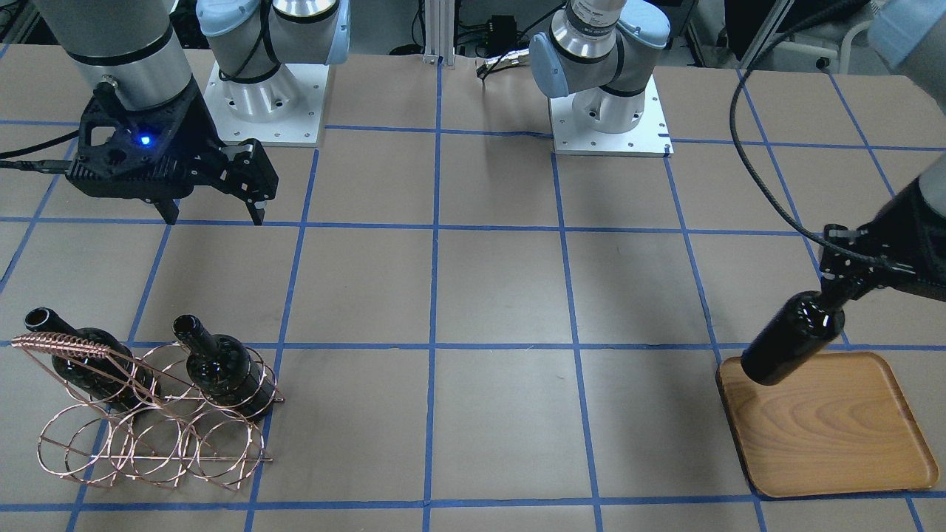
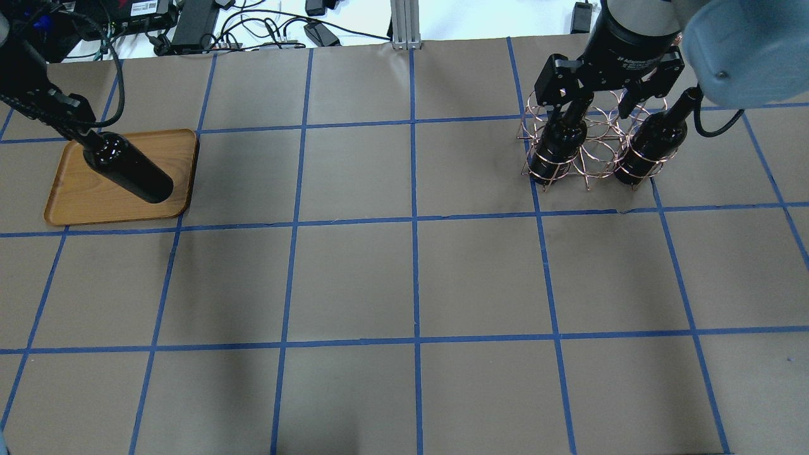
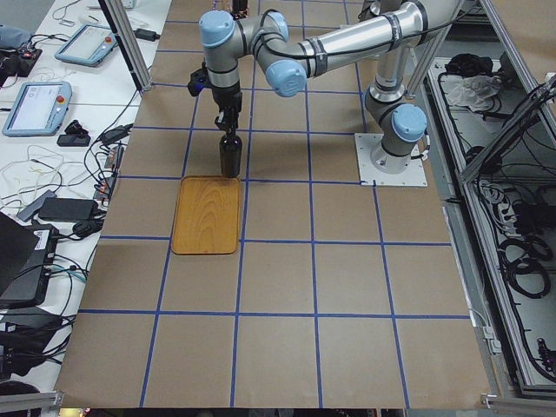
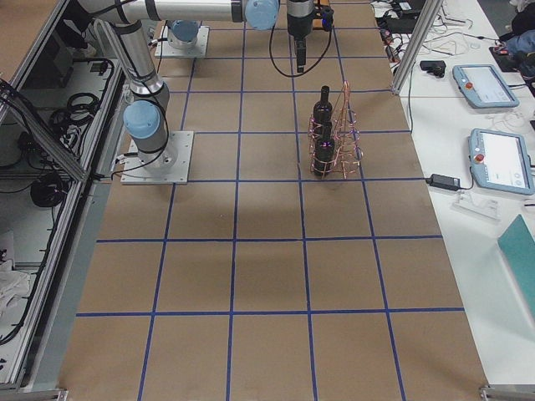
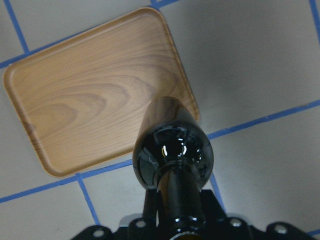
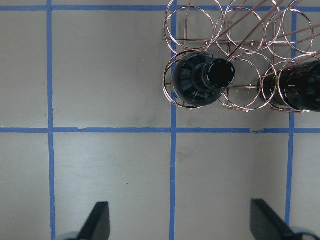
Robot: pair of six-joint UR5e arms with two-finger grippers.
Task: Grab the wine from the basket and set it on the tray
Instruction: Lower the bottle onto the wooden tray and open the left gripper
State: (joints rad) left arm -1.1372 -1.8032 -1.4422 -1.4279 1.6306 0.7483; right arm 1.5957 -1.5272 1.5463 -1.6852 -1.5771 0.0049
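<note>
My left gripper (image 1: 839,284) is shut on the neck of a near-black wine bottle (image 1: 794,336), which hangs tilted. Its base is over the corner of the wooden tray (image 1: 835,436) nearest the robot and the table's middle. The left wrist view shows the bottle (image 5: 172,150) over that corner of the tray (image 5: 85,100). Two more bottles (image 1: 89,355) (image 1: 222,366) stand tilted in the copper wire basket (image 1: 148,428). My right gripper (image 1: 214,210) hangs open and empty above the table on the robot's side of the basket. The right wrist view shows a bottle mouth (image 6: 220,74) ahead of its spread fingers (image 6: 97,220).
The brown table is marked with a blue tape grid (image 2: 414,218). The two arm bases (image 1: 610,118) stand at the robot's edge. Cables and devices (image 2: 189,22) lie beyond the far edge. Open table lies between basket (image 2: 588,151) and tray (image 2: 82,202).
</note>
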